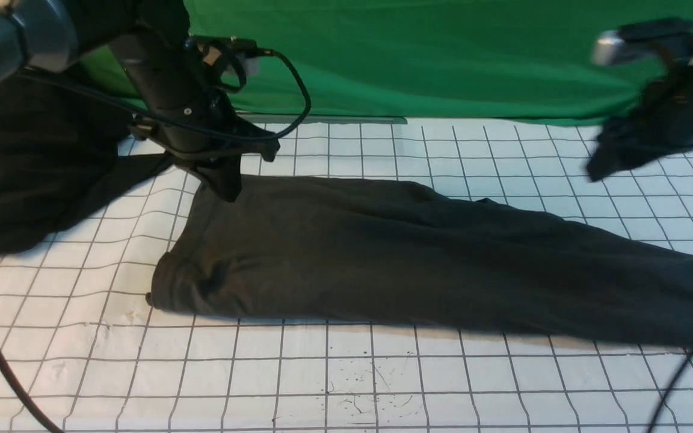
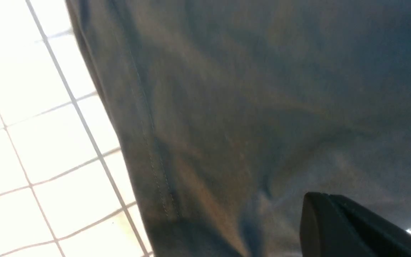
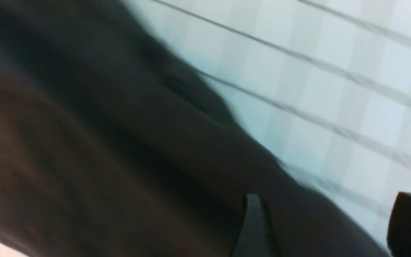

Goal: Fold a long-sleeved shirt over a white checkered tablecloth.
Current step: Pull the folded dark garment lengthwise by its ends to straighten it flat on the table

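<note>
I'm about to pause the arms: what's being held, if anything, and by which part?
Nothing: the left gripper is shut on nothing, the right gripper open.

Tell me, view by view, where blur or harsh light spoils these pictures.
Front view: right gripper motion-blurred, left gripper fairly crisp; left wrist view: tablecloth squares washed out to glaring white, shirt stitching readable; right wrist view: smeared throughout, gripper fingers soft-edged, shirt folds dark and low in detail.
</note>
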`<state>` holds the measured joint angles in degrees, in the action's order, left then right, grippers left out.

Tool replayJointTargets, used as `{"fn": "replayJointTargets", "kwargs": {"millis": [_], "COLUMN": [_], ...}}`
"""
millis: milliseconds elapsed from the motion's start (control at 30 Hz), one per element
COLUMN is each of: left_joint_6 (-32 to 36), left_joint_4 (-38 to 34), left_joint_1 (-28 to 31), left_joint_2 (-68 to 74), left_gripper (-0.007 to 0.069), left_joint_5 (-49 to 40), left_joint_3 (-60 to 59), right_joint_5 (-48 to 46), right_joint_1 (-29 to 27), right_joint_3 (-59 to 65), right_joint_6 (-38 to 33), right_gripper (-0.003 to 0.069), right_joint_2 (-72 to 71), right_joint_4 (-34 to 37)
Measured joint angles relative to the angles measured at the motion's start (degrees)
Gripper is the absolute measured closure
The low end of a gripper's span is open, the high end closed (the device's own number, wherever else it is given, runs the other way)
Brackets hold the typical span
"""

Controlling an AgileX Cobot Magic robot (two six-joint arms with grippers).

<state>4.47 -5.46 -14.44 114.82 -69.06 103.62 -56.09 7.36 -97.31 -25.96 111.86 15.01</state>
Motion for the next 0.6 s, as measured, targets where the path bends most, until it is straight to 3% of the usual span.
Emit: {"fn": "replayJointTargets", "kwargs": {"millis": [167,300,600], "left_joint_6": [0.0,0.0,0.0], "left_joint_4": [0.1,0.2,0.2], "left_joint_1": [0.0,0.0,0.0], "left_joint_2": [0.1,0.1,0.1], "left_gripper": [0.0627,0.0627,0.0627], "left_joint_5": [-0.3,-0.3,-0.4], "left_joint_3": [0.0,0.0,0.0], "right_joint_5": [0.3,0.5,-2.9], "right_joint_1": [7.3,11.0,13.9], "right_joint_3": [-10.3,-17.5,-23.2], "right_joint_6": [-7.8,-9.7,-11.1], "right_gripper": [0.0204,0.0204,0.0212], "right_joint_2": [10.0,15.8,23.2], "right_joint_4": [0.8,0.8,-3.3]}}
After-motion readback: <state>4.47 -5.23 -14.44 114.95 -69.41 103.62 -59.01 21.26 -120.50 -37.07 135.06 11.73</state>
